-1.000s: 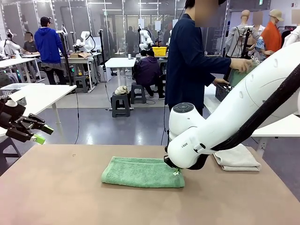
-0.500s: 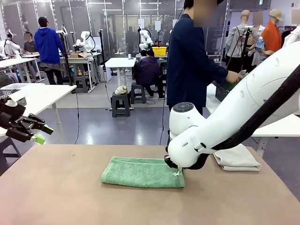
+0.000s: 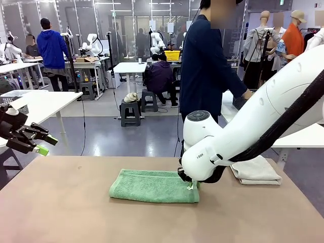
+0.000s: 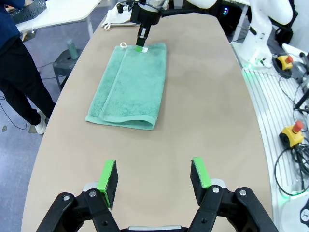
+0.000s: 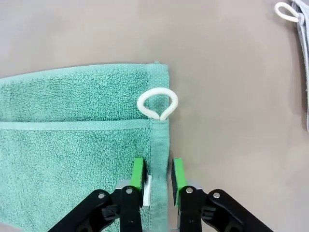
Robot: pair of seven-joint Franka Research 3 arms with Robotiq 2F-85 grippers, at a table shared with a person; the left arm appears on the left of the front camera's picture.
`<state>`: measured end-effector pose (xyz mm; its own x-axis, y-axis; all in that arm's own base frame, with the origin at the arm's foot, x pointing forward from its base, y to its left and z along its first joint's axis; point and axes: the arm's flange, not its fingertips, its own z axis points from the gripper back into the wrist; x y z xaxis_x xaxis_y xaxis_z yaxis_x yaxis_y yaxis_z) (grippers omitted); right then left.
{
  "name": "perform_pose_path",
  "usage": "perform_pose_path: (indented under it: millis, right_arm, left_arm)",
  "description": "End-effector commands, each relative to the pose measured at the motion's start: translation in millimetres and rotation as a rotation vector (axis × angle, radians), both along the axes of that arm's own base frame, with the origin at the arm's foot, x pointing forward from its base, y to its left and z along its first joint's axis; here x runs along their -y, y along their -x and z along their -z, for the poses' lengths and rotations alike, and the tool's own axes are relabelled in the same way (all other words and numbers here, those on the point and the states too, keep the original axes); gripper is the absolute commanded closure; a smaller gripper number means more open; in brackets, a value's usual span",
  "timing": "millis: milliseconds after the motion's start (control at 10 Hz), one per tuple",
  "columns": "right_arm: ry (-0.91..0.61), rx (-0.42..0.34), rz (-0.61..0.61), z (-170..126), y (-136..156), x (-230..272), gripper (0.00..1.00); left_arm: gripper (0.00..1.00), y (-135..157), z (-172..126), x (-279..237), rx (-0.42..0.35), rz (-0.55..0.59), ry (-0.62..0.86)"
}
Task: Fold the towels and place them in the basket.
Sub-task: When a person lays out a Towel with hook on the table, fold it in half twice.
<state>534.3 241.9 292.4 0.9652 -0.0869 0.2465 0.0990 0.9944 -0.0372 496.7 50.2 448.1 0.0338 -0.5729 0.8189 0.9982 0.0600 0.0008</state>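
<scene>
A green towel (image 3: 153,186) lies folded in half at the table's middle, its white loop (image 5: 158,105) at the right end. My right gripper (image 5: 157,174) points down at that end. Its fingers stand narrowly open on either side of the towel's hem, which lies flat between them beside a small white label. A folded cream-white towel (image 3: 255,171) rests at the table's right edge. My left gripper (image 3: 44,143) hangs open and empty above the table's left end. The dark grey basket (image 4: 29,8) sits on a white side table in front of the person.
A person in dark clothes (image 3: 205,71) stands at the far side, one hand reaching down behind my right arm. A paler lattice basket (image 3: 10,96) sits on a white table at the left. The tan tabletop (image 3: 76,207) is bare around the green towel.
My right gripper's jaws have eased slightly apart at the hem. The person's hand, which held something green up at the right, has dropped behind my right arm. The left arm is still.
</scene>
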Motion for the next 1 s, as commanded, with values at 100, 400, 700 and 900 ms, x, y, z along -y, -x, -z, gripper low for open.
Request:
perform_pose_path:
  millis: [100, 400, 700, 900]
  right_arm:
    - [-0.031, -0.029, -0.017, 15.7, -0.2, 0.8, 0.77]
    - [-0.035, -0.04, -0.014, 18.4, -0.5, 0.5, 1.0]
    - [-0.02, -0.031, -0.015, 16.4, 0.8, -1.8, 1.0]
    - [-0.021, -0.025, -0.023, 14.5, 2.0, 0.3, 1.0]
  left_arm:
    - [0.23, 0.2, -0.9, -0.1, 0.002, 0.002, -0.001]
    - [0.23, 0.2, -0.9, -0.1, 0.002, 0.002, -0.001]
    - [0.23, 0.2, -0.9, -0.1, 0.002, 0.002, -0.001]
    - [0.23, 0.2, -0.9, -0.1, 0.002, 0.002, -0.001]
